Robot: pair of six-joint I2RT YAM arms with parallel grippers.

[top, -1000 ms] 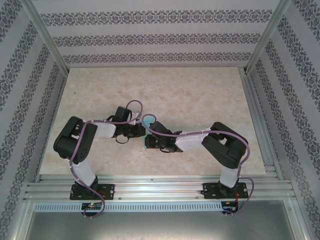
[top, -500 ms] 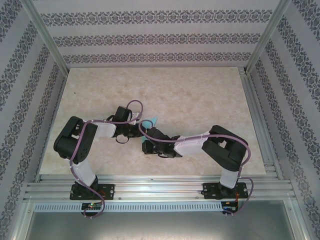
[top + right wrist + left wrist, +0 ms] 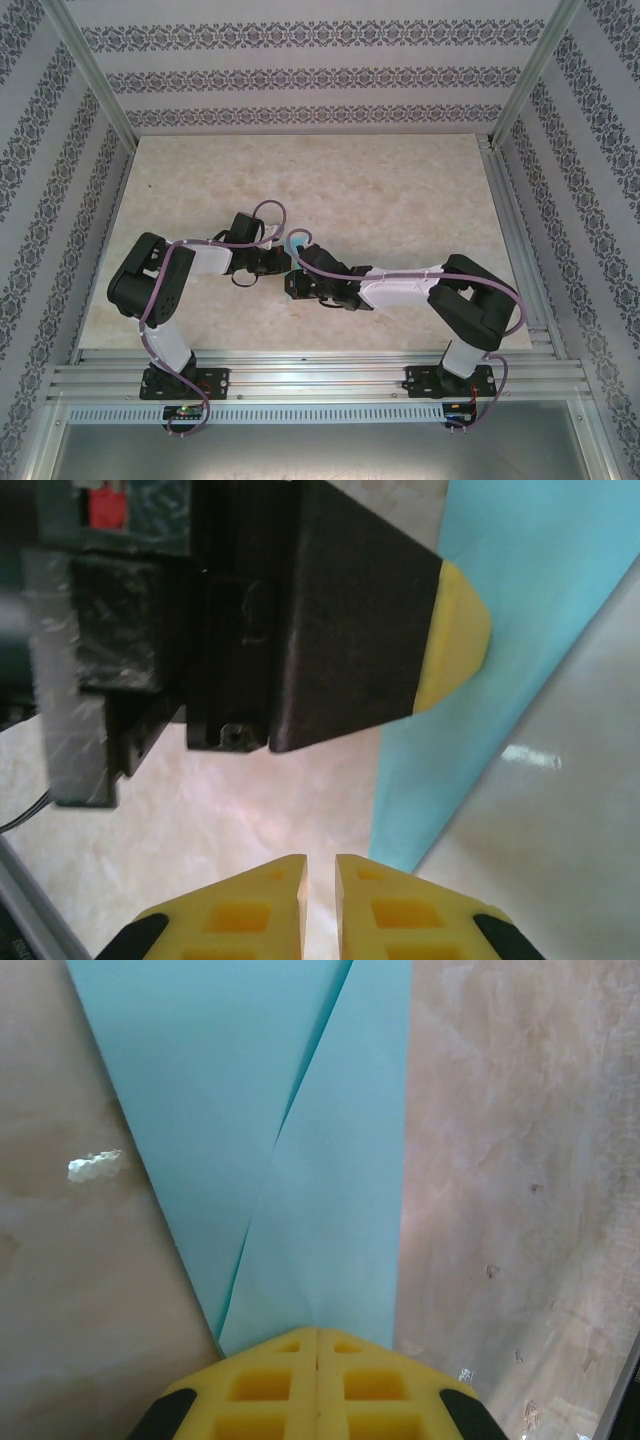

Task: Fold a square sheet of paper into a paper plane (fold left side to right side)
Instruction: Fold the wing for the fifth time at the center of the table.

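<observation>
**Risk at the pinned point.** My left pincer point(image 3: 318, 1385), shut, presses the left edge of the folded turquoise paper point(image 3: 300, 1160) onto the table point(image 3: 500, 1160). My right pincer point(image 3: 320, 880), a thin slit apart and empty, hovers beside the paper's edge. A nudge there could pivot the paper and skew the crease. The left pincer's body crowds my approach.

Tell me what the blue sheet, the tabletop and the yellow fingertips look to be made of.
The blue sheet: thin matte paper, judging by its sharp creases and flat overlapping layers. The tabletop: glossy, marble-patterned beige; stone or printed laminate, hard to say, with a bright glare spot. The yellow fingertips: likely moulded plastic or rubber, matte, with square pockets.
</observation>
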